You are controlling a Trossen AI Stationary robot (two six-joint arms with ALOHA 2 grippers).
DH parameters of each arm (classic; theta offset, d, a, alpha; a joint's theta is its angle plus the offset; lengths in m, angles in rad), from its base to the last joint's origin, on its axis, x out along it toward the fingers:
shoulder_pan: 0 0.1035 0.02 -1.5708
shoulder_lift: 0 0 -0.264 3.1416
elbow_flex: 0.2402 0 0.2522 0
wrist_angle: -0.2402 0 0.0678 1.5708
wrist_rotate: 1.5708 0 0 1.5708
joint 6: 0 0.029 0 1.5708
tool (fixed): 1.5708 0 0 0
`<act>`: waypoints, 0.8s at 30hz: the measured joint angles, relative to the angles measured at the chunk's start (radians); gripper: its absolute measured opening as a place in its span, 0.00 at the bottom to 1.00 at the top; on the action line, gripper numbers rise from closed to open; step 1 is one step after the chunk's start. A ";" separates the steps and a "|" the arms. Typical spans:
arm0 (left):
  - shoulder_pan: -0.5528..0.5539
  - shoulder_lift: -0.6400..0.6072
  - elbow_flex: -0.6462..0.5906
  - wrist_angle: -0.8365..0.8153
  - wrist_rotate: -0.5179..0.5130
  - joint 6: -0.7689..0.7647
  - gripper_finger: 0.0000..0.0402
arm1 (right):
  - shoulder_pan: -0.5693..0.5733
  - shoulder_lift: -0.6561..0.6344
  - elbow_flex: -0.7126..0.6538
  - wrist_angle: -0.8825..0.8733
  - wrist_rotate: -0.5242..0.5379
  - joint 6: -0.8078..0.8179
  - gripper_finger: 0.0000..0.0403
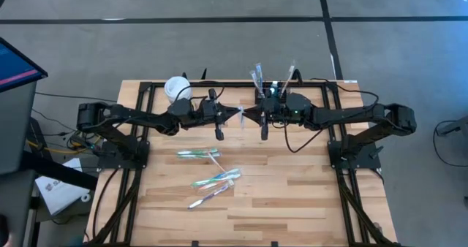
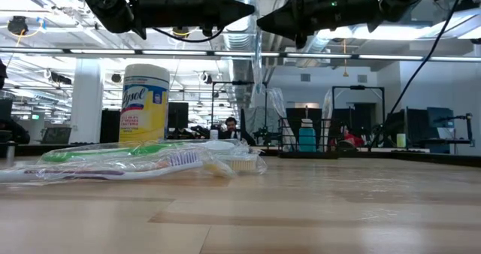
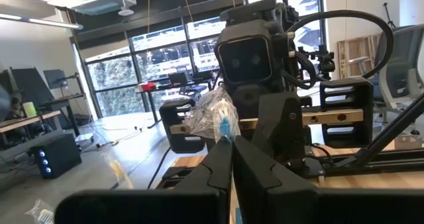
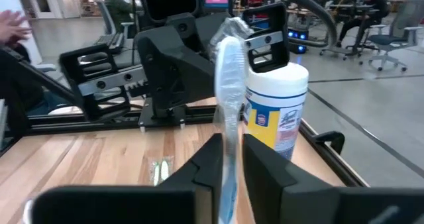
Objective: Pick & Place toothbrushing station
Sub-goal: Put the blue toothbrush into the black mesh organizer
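right gripper (image 4: 228, 159) | clamped on wrapped toothbrush (image 4: 230, 85), seen best at right wrist | left gripper (image 3: 230, 159) | closed, empty, tip-to-tip opposite

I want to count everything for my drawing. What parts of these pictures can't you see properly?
- Wire-mesh caddy, high view: the right arm covers most of it; its contents can't be counted.
- Wrapped toothbrush in the right pincer, right wrist view: its lower end is cut off by the picture's edge.
- Wrapped toothbrushes, low view: overlapping wrappers blur how many there are.
- Lysol tub, right wrist view: the toothbrush hides part of its label.
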State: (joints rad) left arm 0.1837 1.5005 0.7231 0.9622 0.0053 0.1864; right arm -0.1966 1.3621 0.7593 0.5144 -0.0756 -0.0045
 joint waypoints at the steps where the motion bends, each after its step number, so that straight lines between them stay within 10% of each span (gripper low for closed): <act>1: 0.000 0.000 0.000 0.000 0.000 0.000 0.00 | 0.000 0.000 0.000 0.000 -0.010 -0.008 0.08; 24: 0.000 -0.006 -0.005 -0.008 -0.088 -0.001 0.12 | 0.000 -0.010 0.000 -0.017 0.050 -0.048 0.00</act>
State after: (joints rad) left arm 0.1837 1.4950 0.7184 0.9539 -0.0829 0.1856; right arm -0.1961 1.3525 0.7597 0.4978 -0.0260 -0.0523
